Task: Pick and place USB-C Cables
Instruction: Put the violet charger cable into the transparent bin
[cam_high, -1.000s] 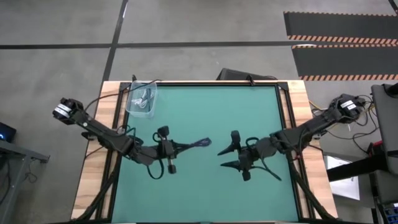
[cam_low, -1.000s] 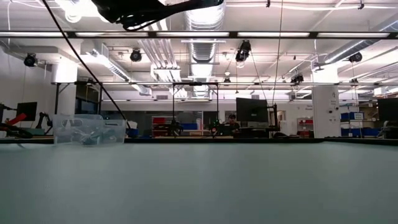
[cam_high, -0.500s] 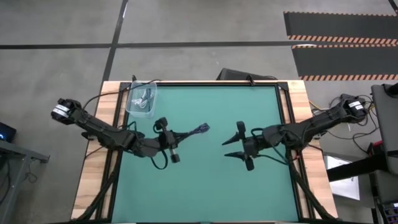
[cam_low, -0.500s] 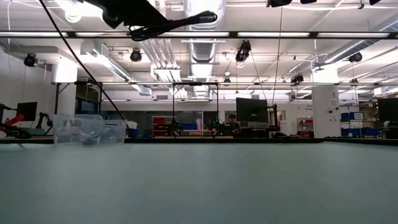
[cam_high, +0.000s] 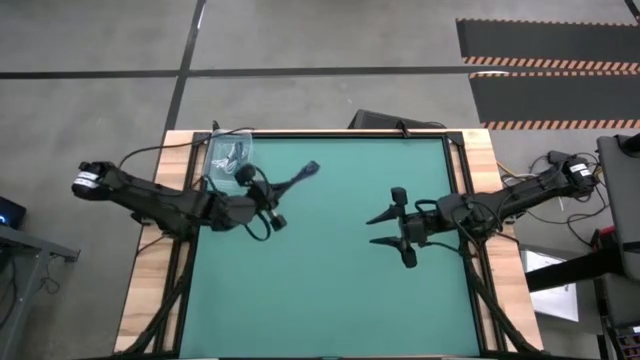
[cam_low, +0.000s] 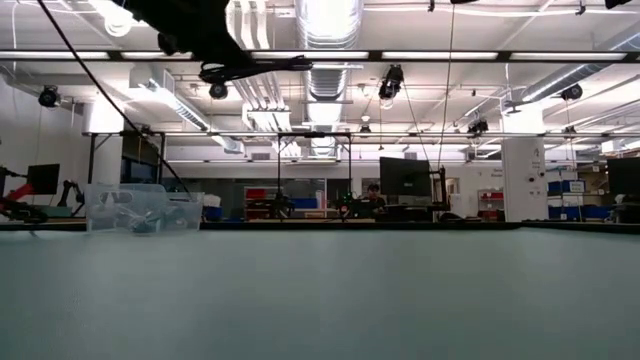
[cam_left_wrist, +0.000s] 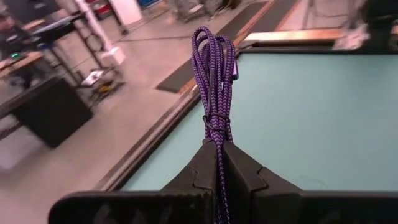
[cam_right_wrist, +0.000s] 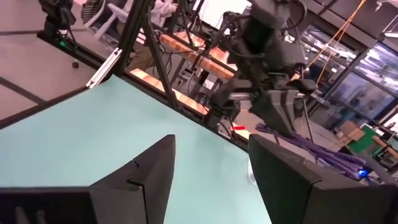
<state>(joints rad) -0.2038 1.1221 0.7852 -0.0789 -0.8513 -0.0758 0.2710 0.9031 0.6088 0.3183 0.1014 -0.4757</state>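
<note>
A dark purple braided USB-C cable bundle (cam_left_wrist: 214, 74) juts out past my left gripper (cam_left_wrist: 216, 152), which is shut on it. In the high view that gripper (cam_high: 290, 183) hovers above the far left part of the table, with the cable (cam_high: 307, 171) pointing toward the far edge. A clear container (cam_high: 228, 160) stands at the far left corner, just left of the gripper, with other bundled cables (cam_high: 232, 153) lying in it. My right gripper (cam_high: 380, 230) is open above the table's right half and holds nothing. My left gripper pinches the purple cable bundle between its two fingers (cam_left_wrist: 239, 171) at the bundle's lower part (cam_left_wrist: 216, 134), below a thin tie. The fingers lie along the bundle. It is lifted clear of the table and sticks out forward past the fingertips.
The green mat (cam_high: 330, 290) lies bare across the middle and near side. A wooden border (cam_high: 150, 290) frames the table. The container (cam_low: 140, 208) shows at the far left in the low view. A dark box (cam_high: 375, 121) sits beyond the far edge.
My left gripper has swung from the table's middle toward the far edge and the left, nearing the container, and has carried the purple cable along, still lifted. My right gripper has drawn back slightly toward the right and far edges, staying open.
</note>
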